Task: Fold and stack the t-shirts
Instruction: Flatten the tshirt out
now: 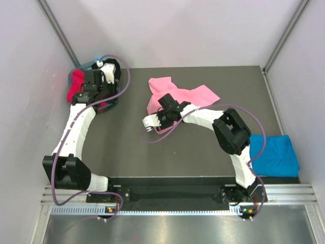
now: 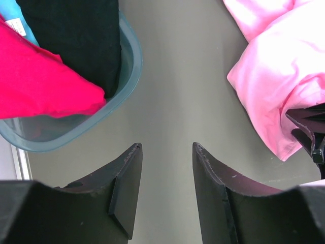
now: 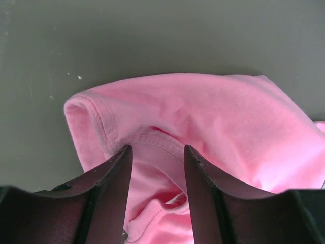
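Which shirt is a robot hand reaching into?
The pink t-shirt: the right gripper straddles its fabric. The blue t-shirt lies apart; the red t-shirt sits in the bin.

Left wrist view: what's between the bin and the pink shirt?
Only bare table. In the left wrist view nothing lies between the bin and the pink shirt; the open left tool hovers over that gap.

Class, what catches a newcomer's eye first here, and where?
A crumpled light pink cotton t-shirt lies at centre, the right gripper open astride a fold of it. At the far left, a teal plastic tub holds a red shirt and a black shirt beside the left gripper; a bright blue t-shirt lies at the right edge.
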Available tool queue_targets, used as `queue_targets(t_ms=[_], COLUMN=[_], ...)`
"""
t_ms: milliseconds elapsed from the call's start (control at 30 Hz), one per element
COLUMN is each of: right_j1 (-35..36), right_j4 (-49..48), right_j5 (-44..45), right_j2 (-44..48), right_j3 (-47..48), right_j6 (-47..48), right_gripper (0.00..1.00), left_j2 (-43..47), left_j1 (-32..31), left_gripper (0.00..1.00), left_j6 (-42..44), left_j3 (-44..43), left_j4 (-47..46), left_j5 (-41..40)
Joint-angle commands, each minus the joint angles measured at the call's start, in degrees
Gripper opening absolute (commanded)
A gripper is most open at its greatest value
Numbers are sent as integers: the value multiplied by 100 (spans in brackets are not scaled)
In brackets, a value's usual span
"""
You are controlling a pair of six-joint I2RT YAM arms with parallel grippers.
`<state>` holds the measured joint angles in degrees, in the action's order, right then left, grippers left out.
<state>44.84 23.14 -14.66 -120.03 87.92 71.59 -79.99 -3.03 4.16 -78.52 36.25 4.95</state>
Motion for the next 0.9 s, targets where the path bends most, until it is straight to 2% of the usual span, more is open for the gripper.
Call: queue_targets(t_ms=[0, 300, 867], right_j1=[-1, -45, 16], right_j4=[191, 498, 1017], right_j5=[-204, -555, -846], right_j2=[234, 884, 173], right_j3=[252, -152, 392], right_j6=[-40, -102, -233], right_gripper=[46, 47, 46], left_j2=[106, 18, -202], left_j1=[57, 109, 398], left_gripper=[49, 50, 50], left_j6=[-100, -153, -232], left_j3=[-84, -120, -216], left_j4=[-118, -197, -224], left_j5=[129, 234, 261])
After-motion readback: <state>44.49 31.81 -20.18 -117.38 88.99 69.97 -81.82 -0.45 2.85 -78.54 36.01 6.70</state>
